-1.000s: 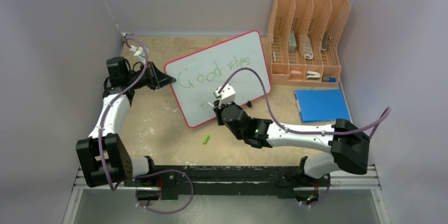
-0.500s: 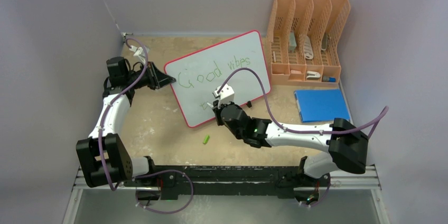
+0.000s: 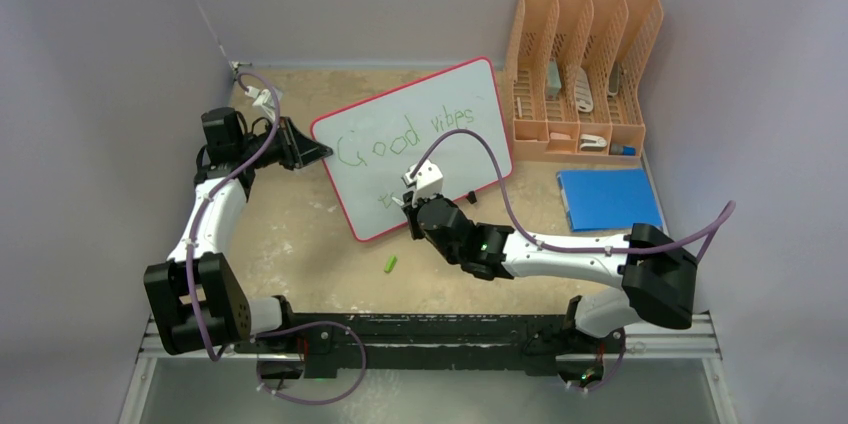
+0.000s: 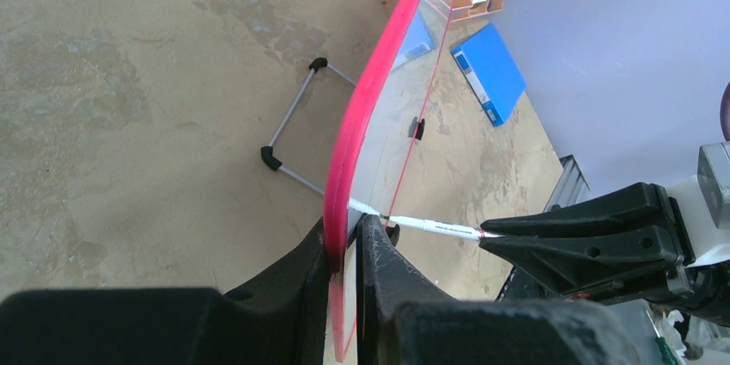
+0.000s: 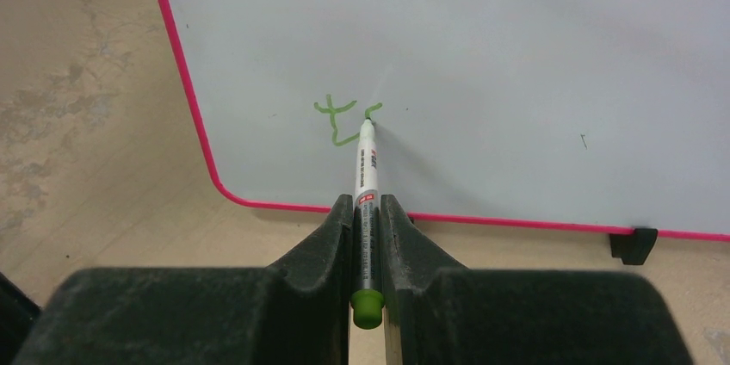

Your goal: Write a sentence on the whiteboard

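Right gripper (image 5: 366, 203): clamped on the marker (image 5: 368, 163), which lies lengthwise between its jaws with the tip pointing ahead, away from the wrist. Held this way, only the tip meets the writing face.
Marker tip: touching the whiteboard (image 5: 516, 81) just ahead of the right gripper, at a short green stroke begun beside a finished "t".
Left gripper (image 4: 344, 231): closed on the red rim (image 4: 361, 115) at the whiteboard's left edge, one jaw on either face. This is judged to be a steadying hold, so that the board does not give under the marker's pressure.
Whiteboard: propped leaning back on the counter (image 3: 290, 224), between the two grippers. A wire stand (image 4: 291, 111) supports it on the face away from the right gripper.
Sentence (image 3: 400, 139): the upper line, "Good vibes", sits beyond the right gripper, higher on the board. The lower line, at the marker tip, is only begun, so the task is judged partway through.
Count, task things: two grippers, one marker, one whiteboard, two written words plus one letter and one stroke.
Count, other things: one small green piece (image 3: 390, 264) on the counter, near the right gripper on its left and towards the arm bases, probably the marker's cap. One blue folder (image 3: 610, 199) and one orange rack (image 3: 582, 69) of four slots, both well apart on the right gripper's right.
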You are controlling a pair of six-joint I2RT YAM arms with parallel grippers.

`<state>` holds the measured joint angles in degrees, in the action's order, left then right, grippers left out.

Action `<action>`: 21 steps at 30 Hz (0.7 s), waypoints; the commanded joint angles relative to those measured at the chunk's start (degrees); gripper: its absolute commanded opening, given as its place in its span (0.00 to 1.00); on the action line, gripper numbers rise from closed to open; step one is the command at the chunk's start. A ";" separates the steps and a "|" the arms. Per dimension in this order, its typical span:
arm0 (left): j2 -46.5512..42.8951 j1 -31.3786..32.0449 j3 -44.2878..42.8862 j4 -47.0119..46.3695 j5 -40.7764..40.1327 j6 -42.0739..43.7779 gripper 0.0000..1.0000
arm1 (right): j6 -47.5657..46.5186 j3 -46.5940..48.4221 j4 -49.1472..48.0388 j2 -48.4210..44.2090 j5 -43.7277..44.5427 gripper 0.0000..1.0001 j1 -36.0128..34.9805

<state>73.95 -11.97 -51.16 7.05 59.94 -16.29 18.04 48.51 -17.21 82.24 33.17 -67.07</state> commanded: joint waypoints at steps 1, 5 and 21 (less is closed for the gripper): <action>-0.68 0.10 -0.30 -0.24 -3.04 0.92 0.00 | 0.63 0.38 0.97 -0.63 -0.06 0.00 0.17; -0.67 0.10 -0.31 -0.20 -3.08 0.92 0.00 | 0.63 -0.05 1.83 -0.98 -0.35 0.00 0.18; -0.61 0.10 -0.27 -0.11 -3.08 0.91 0.00 | 0.97 -1.13 4.18 -2.32 2.94 0.00 0.76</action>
<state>73.97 -11.97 -51.16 7.03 59.81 -16.29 18.39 48.07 -14.02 81.71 32.77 -67.05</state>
